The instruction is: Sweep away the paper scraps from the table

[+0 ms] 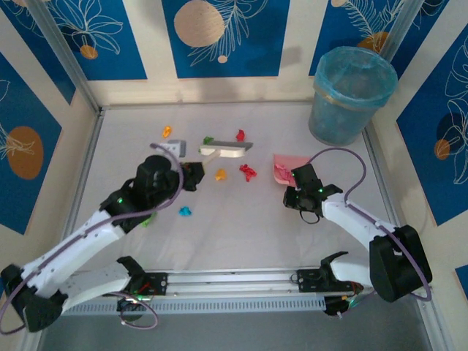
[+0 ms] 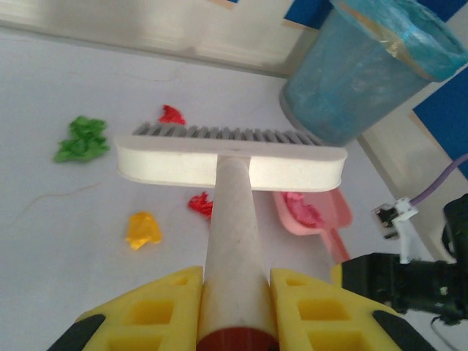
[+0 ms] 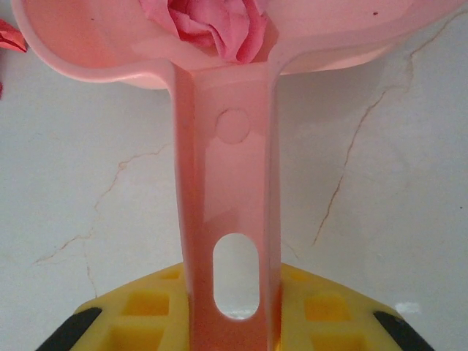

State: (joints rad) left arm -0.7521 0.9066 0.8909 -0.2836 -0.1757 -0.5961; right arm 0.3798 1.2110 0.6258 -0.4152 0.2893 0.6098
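L gripper (image 2: 238,292) is clamping the brush (image 2: 230,162), R gripper (image 3: 227,307) clamping the pan (image 3: 223,168); scraps (image 2: 82,139) are lying on the table (image 2: 51,248), red 1 (image 2: 200,205) sitting just ahead of L, under the brush, pan to its right.

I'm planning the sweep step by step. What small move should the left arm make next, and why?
Probably lower the brush behind a scrap, ready to sweep it toward the dustpan. The left gripper grips the brush handle, a red scrap lies between brush head and pan, and the right gripper holds the pan, with a pink scrap already inside.
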